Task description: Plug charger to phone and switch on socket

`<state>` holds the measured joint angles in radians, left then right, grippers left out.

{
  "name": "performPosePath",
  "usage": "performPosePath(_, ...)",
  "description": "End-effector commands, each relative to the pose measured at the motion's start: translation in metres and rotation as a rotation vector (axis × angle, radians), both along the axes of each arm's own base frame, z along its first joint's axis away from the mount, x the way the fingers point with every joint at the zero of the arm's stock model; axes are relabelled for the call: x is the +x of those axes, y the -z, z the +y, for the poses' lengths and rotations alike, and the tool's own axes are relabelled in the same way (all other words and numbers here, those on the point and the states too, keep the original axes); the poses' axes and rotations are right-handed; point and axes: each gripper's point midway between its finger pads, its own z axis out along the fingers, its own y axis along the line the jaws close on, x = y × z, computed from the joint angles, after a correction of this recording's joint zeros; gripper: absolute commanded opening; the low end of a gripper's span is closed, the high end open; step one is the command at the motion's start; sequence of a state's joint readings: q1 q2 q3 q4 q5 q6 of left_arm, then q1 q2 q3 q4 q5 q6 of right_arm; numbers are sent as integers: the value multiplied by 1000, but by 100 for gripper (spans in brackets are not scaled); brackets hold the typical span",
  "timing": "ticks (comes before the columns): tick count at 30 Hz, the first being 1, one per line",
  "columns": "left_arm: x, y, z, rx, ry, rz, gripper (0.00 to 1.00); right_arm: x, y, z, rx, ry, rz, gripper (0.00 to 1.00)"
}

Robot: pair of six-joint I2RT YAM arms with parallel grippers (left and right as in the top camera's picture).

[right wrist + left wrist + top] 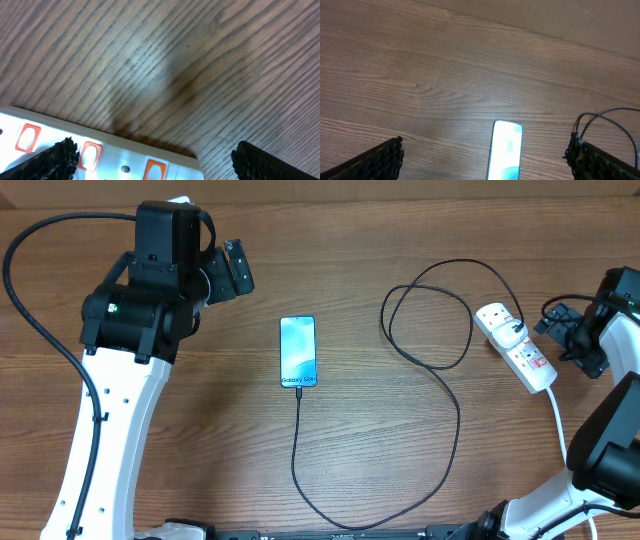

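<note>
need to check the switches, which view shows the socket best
The overhead view: the whole socket lies in frame, end to end. The right wrist view shows only one edge of it, close up, with three red switches partly cut off. The left wrist view does not show it.

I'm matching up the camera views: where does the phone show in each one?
Overhead: the phone lies mid-table, screen up.
Left wrist: phone at the bottom edge, just right of centre, cut off.
Right wrist: not in it.
Shared landmark: the charger, right of the phone in both views showing it.
</note>
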<state>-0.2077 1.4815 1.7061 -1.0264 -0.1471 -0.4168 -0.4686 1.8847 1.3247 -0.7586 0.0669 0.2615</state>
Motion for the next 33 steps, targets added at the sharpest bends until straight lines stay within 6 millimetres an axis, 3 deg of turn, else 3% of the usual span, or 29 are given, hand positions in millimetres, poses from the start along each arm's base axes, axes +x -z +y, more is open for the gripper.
performPosePath(1,0,2,2,4,-15,5,100,1,14,11,55,-13,0,100)
performPosePath(17,0,2,2,3,-15,5,100,-9,36,15,75,-9,54,100)
performPosePath(33,0,2,2,4,-15,5,100,-7,36,18,97,-15,38,100)
